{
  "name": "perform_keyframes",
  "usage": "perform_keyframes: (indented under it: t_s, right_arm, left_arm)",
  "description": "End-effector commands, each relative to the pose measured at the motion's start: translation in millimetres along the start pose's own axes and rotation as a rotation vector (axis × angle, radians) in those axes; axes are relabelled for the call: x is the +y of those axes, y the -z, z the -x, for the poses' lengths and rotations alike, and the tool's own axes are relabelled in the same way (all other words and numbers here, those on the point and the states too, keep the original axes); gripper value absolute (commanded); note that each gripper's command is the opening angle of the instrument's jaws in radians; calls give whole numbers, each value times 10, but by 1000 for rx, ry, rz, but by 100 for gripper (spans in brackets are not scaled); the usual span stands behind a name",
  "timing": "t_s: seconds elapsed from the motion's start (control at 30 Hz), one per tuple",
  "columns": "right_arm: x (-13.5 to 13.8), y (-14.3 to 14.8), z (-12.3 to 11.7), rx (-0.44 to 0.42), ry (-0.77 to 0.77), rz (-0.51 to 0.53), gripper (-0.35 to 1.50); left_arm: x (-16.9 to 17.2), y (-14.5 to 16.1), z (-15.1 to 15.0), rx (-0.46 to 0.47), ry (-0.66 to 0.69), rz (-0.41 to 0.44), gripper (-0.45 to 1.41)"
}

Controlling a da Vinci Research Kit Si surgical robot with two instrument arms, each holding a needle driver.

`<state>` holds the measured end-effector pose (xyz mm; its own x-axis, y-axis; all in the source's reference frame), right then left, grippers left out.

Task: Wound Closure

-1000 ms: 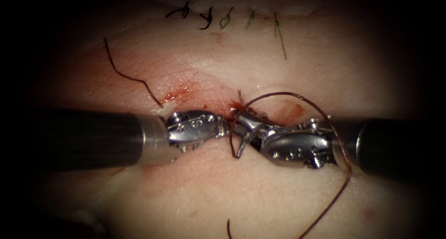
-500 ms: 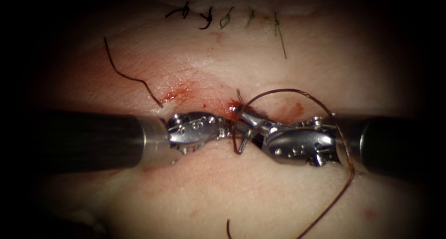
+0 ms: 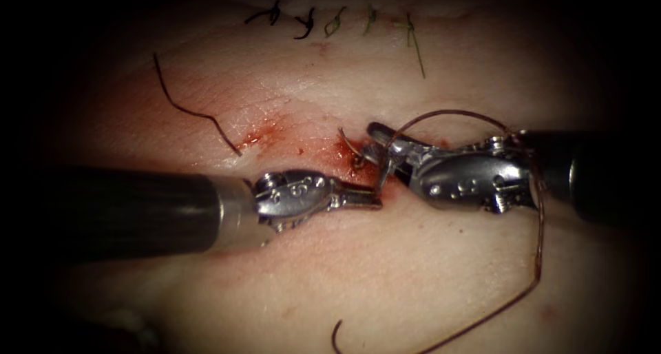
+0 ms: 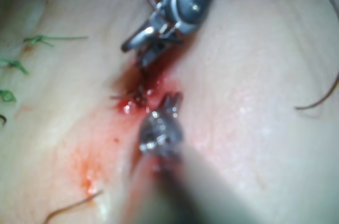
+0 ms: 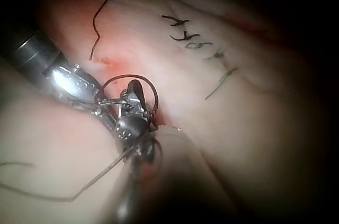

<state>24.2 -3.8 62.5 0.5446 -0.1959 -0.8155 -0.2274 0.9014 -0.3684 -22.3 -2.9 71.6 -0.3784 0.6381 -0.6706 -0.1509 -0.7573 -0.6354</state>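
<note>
On the pale tissue (image 3: 358,278), my right tool (image 3: 376,158) stands with its jaws open and nothing between them, just right of the red-stained cut (image 3: 344,162). The dark thread (image 3: 539,244) arches in a loop over that tool's jaws and wrist, then runs down and back to the left. A short curled thread tail (image 3: 346,142) rises from the cut beside the open jaws. My left tool (image 3: 372,201) lies below the cut with its jaws shut; I cannot make out anything in them. The left wrist view has the right tool (image 4: 133,54) open above the left tool (image 4: 170,101).
A row of finished stitches (image 3: 330,25) in dark and green thread sits at the far edge of the tissue. A loose cut piece of thread (image 3: 193,113) lies to the left, and red fluid (image 3: 265,133) stains the tissue near it.
The right tool has moved up and to the right, away from the left tool, carrying the thread loop with it. The left tool's jaws have shifted a little to the right.
</note>
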Motion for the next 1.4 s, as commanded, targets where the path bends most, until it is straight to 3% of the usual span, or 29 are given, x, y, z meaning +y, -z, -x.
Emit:
perform_keyframes:
  t_s: [0.03, 0.33, 0.67, 1.0, 1.4]
  right_arm:
    - [-2, -9, 10, 5, -25, -2, -35]
    - [14, -12, 28, 22, -152, -56, -35]
    - [14, -17, 43, 22, -240, -75, -35]
    - [19, -16, 47, 10, -351, -90, -35]
    - [23, -9, 37, 5, -366, -108, -35]
  left_arm:
    - [0, -7, 5, -4, 1, 2, 3]
    - [-1, -8, 6, -8, 0, 0, 3]
    - [-5, -9, 7, -8, -2, 0, 5]
    - [-13, -13, 14, -19, -8, -6, 3]
    - [-33, -33, 25, -24, -4, -24, 3]
